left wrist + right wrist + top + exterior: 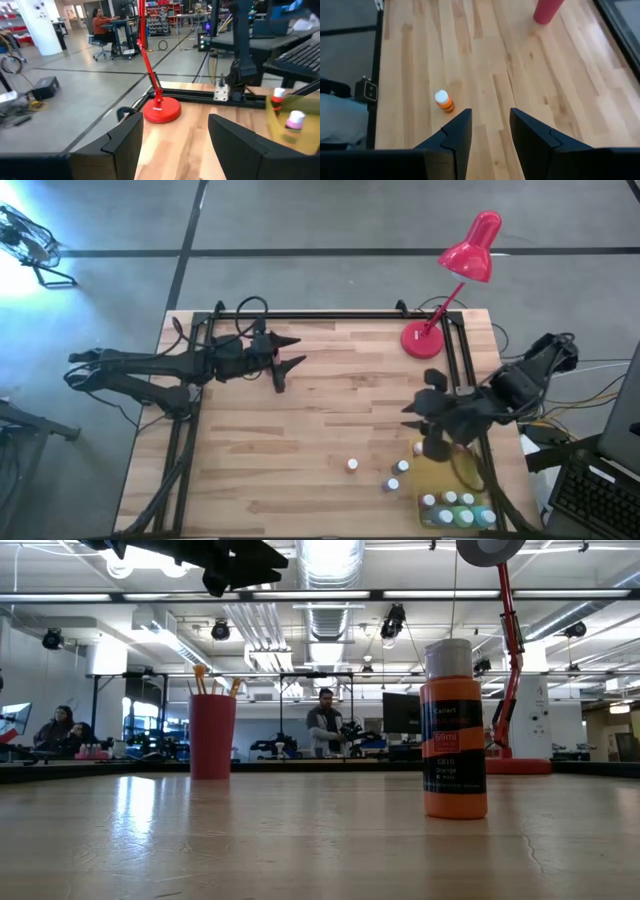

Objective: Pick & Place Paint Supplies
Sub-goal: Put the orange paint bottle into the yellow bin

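An orange paint bottle (pixel 455 730) with a white cap stands upright on the wooden table (pixel 330 410); it also shows in the high view (pixel 352 465) and the right wrist view (pixel 443 100). More white-capped bottles (pixel 400 472) stand near it, and several (pixel 458 506) stand on the yellow tray (pixel 440 472). A red cup (pixel 212 735) holds wooden-handled brushes. My right gripper (pixel 490 131) hangs open above the table's right side (pixel 420 405), tilted down, nothing between its fingers. My left gripper (pixel 175 145) is open, held level high over the far left (pixel 295 352).
A red desk lamp (pixel 470 250) stands with its base (pixel 161 110) at the far right corner. Black rails (pixel 330 315) run along the table's far edge and sides. People sit and stand in the room beyond the table.
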You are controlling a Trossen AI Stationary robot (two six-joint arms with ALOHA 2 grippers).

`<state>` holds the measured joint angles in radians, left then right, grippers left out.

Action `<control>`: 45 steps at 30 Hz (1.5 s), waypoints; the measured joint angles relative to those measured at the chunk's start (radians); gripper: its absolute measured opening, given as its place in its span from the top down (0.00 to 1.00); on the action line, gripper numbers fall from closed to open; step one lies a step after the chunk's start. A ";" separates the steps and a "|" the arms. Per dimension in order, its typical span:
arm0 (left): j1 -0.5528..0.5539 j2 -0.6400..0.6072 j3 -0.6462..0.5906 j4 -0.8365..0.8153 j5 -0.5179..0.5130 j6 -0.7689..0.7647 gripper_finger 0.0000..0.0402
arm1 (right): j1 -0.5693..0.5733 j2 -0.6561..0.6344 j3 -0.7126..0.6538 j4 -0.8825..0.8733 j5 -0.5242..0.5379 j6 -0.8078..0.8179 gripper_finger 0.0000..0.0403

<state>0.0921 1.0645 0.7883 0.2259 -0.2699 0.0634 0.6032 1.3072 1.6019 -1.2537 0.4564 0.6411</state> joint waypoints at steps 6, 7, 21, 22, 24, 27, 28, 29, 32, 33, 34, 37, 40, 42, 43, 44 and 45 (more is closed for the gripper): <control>0.000 0.000 0.000 -0.024 -0.090 0.067 0.43 | -0.050 0.077 0.012 0.000 -0.047 -0.008 0.65; 0.000 0.000 0.000 -0.028 -0.092 0.077 0.43 | -0.057 0.088 0.012 0.000 -0.051 -0.008 0.64; 0.000 0.000 -0.005 -0.035 -0.091 0.087 0.43 | -0.139 0.237 0.012 0.064 -0.213 -0.077 0.52; 0.000 0.000 -0.005 -0.036 -0.091 0.087 0.43 | -0.146 0.248 0.012 0.073 -0.222 -0.090 0.51; 0.000 0.000 -0.005 -0.036 -0.091 0.086 0.43 | -0.158 0.266 0.012 0.090 -0.246 -0.115 0.50; 0.000 0.000 -0.005 -0.036 -0.091 0.087 0.43 | -0.183 0.302 0.012 0.119 -0.297 -0.145 0.50; 0.000 0.000 -0.005 -0.036 -0.091 0.086 0.43 | -0.192 0.316 0.012 0.131 -0.318 -0.156 0.50; 0.000 0.000 -0.005 -0.036 -0.091 0.087 0.43 | -0.202 0.332 0.012 0.145 -0.338 -0.169 0.51; 0.000 0.000 -0.005 -0.042 -0.091 0.087 0.43 | -0.227 0.374 0.012 0.189 -0.399 -0.197 0.52; 0.000 0.000 -0.005 -0.043 -0.091 0.087 0.43 | -0.234 0.389 0.012 0.199 -0.417 -0.203 0.52; 0.000 0.000 -0.005 -0.043 -0.091 0.087 0.43 | -0.240 0.404 0.013 0.205 -0.430 -0.205 0.52; 0.000 0.000 -0.005 -0.043 -0.091 0.087 0.43 | -0.243 0.450 0.013 0.204 -0.436 -0.212 0.51; 0.000 0.000 -0.005 -0.043 -0.091 0.087 0.43 | -0.235 0.491 0.013 0.211 -0.438 -0.234 0.48; 0.000 0.000 -0.005 -0.043 -0.091 0.087 0.43 | -0.226 0.514 0.013 0.222 -0.439 -0.238 0.47; 0.000 0.000 -0.005 -0.042 -0.091 0.087 0.43 | -0.221 0.526 0.013 0.223 -0.442 -0.238 0.46; 0.000 0.000 -0.005 -0.042 -0.091 0.087 0.43 | -0.216 0.539 0.013 0.223 -0.446 -0.238 0.45; 0.000 0.000 -0.005 -0.042 -0.091 0.087 0.43 | -0.214 0.552 0.013 0.223 -0.454 -0.238 0.44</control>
<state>0.0921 1.0645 0.7837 0.1837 -0.3607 0.1501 0.3894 1.8594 1.6146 -1.0306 0.0021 0.4027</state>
